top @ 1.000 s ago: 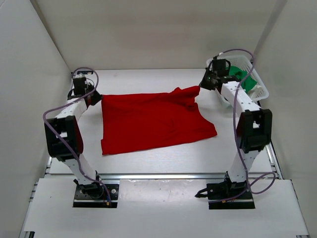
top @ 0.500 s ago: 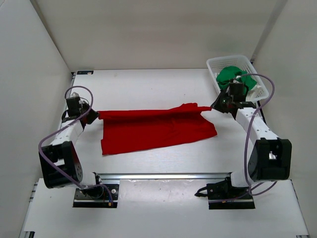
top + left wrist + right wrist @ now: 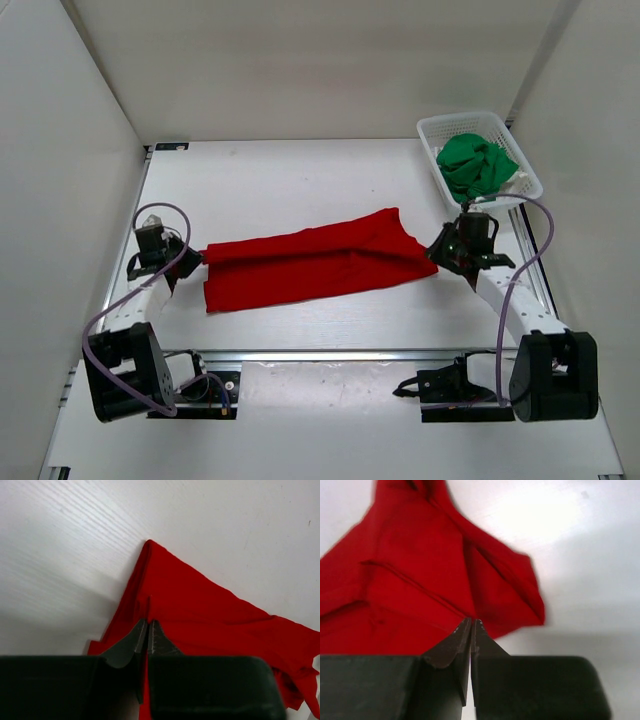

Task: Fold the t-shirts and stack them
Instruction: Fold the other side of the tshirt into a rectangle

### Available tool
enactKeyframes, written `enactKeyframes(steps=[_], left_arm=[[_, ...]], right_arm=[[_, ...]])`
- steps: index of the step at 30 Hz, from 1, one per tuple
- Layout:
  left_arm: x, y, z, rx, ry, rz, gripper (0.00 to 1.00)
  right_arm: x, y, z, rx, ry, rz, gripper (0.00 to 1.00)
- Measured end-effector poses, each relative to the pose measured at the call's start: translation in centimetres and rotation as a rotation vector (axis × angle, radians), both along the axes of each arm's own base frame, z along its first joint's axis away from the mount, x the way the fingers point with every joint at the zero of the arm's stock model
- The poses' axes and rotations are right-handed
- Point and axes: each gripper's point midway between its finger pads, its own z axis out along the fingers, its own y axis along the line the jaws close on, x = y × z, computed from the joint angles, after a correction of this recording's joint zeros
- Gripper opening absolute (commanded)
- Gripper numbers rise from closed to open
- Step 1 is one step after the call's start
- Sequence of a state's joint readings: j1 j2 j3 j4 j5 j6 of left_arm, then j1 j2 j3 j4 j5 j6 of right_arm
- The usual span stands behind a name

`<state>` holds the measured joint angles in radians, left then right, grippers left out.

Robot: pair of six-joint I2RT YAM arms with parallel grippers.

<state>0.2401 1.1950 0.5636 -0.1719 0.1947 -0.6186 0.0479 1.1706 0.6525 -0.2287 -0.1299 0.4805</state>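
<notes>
Bright red soft cloth t-shirt (image 3: 310, 262) lies on the white worktop (image 3: 280, 190), folded lengthwise into a long band stretched between the two arms. Left gripper (image 3: 192, 260) sits at its left end. Its fingers (image 3: 125, 647) are almost together with a thin ridge of red cloth caught in the slit. Right gripper (image 3: 435, 252) is at the right corner, fingers (image 3: 447, 647) closed tight on the hem edge, apparently with a small pinch of cloth. Crumpled green cloth t-shirt (image 3: 475, 163) is in the white plastic mesh basket (image 3: 468, 116) at far right, well apart. The shirt looks light, limp and thin: it will sag, wrinkle and drag on the worktop and won't hold shape. Best grabbed at corners or fold edges, both ends together, kept taut.
</notes>
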Motion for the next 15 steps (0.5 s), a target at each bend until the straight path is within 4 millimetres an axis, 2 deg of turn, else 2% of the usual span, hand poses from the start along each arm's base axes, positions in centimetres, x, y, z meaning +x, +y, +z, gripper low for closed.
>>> enactKeyframes(steps=[3, 4, 5, 7, 8, 9, 10, 12, 13, 14, 15], left_arm=[[-0.8, -0.1, 0.0, -0.011, -0.007, 0.008, 0.24], [-0.8, -0.1, 0.1, -0.012, -0.012, 0.009, 0.32], [-0.9, 0.0, 0.3, -0.012, -0.02, 0.011, 0.36], [-1.0, 0.1, 0.9, -0.014, -0.044, 0.015, 0.55], [-1.2, 0.4, 1.2, -0.016, -0.059, 0.029, 0.56], [-1.3, 0.7, 1.5, -0.017, -0.072, 0.042, 0.56], [-1.4, 1.0, 1.9, -0.015, -0.088, 0.055, 0.51], [-1.5, 1.3, 2.6, -0.013, -0.117, 0.074, 0.44], [-1.4, 1.1, 3.0, -0.01, -0.13, 0.07, 0.42], [-1.2, 0.6, 3.3, -0.01, -0.144, 0.057, 0.42], [-1.0, -0.1, 3.6, -0.01, -0.157, 0.034, 0.41]], right_arm=[[-2.2, -0.6, -1.7, 0.014, 0.034, -0.036, 0.0], [-2.7, -0.8, -2.2, 0.017, 0.043, -0.045, 0.0], [-3.1, -0.8, -2.6, 0.022, 0.05, -0.052, 0.04], [-3.6, -1.0, -3.0, 0.03, 0.058, -0.07, 0.2], [-3.7, -1.0, -3.2, 0.03, 0.06, -0.077, 0.23], [-3.8, -1.1, -3.2, 0.028, 0.059, -0.079, 0.27], [-3.8, -1.1, -3.0, 0.023, 0.053, -0.083, 0.28], [-3.6, -1.1, -2.6, 0.004, 0.03, -0.082, 0.28], [-3.5, -0.9, -2.3, -0.004, 0.019, -0.076, 0.24], [-3.4, -0.5, -2.0, -0.018, 0.009, -0.064, 0.12], [-3.2, 0.2, -1.6, -0.032, -0.007, -0.039, 0.07]])
